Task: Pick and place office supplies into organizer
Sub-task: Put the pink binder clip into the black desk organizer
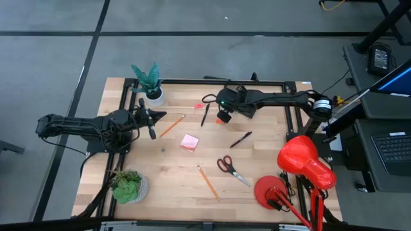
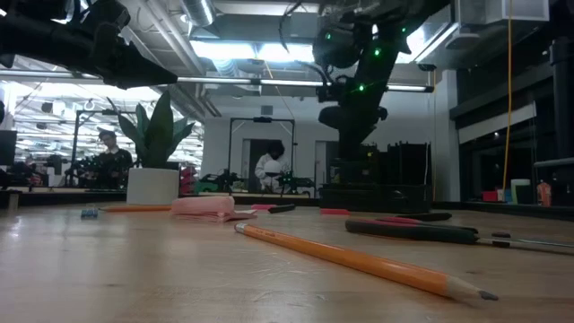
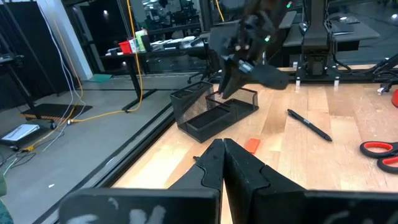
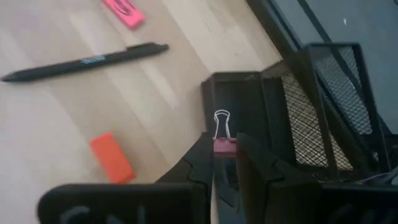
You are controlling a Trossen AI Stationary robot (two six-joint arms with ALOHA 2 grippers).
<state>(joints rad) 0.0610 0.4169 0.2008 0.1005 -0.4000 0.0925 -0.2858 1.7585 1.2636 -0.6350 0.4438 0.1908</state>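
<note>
1. Closest to the table-level camera lies an orange pencil (image 2: 359, 262), and a second pencil (image 1: 207, 182) and the red-handled scissors (image 1: 226, 165) are on the wood too. None of them is in the organizer yet.
2. A bit farther off sit the pink sticky-note pad (image 1: 189, 142), one black pen (image 1: 241, 139) and another pen (image 1: 205, 115) near the back. An orange eraser (image 4: 112, 157) and a pink eraser (image 4: 123, 12) lie loose beside the organizer. So most of the job is left.
3. The left gripper (image 3: 222, 163) waits over the left side of the table with its fingers pressed together and nothing in them.
4. At the far edge, the right gripper (image 4: 222, 163) pinches a small red binder clip (image 4: 222, 140) with a wire handle. It hangs right above the black mesh organizer (image 4: 323, 106), over a low front tray.
5. The tray under the clip looks empty, but part of it is hidden, so that is not sure.
</note>
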